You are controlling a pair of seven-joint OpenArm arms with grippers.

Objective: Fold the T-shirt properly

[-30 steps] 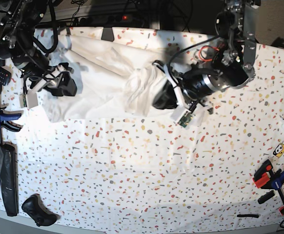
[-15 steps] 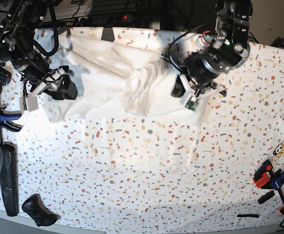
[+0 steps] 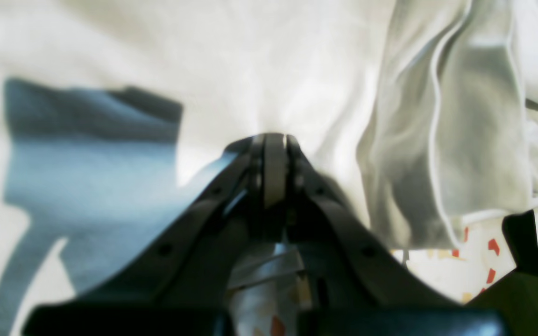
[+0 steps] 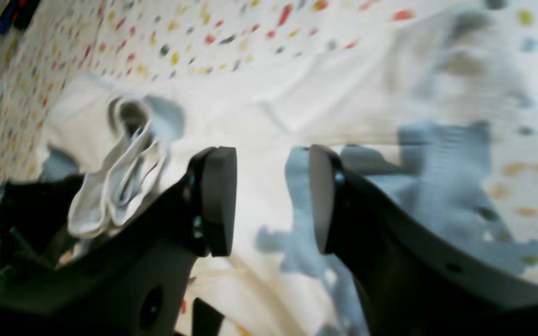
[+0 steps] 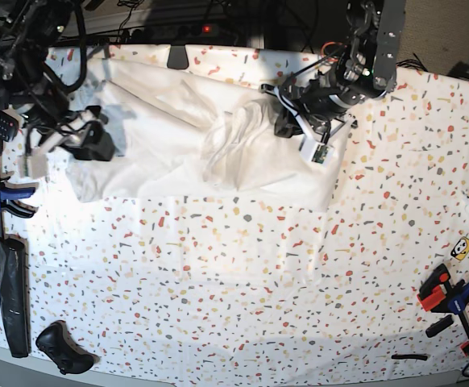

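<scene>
I see the T-shirt [image 5: 178, 137] lying crumpled at the far side of the speckled table [image 5: 242, 282], a bunched ridge of white folds through its middle. My left gripper [image 3: 273, 140] has its jaws pressed together over the cloth; since a second ago it has pulled back toward the far edge. My right gripper [image 4: 271, 200] hovers with its jaws apart above the shirt.

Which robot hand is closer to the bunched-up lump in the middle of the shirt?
The left. Its shut end effector sits right beside the lump. The right end effector, open, is over one end of the shirt, well away.
</scene>
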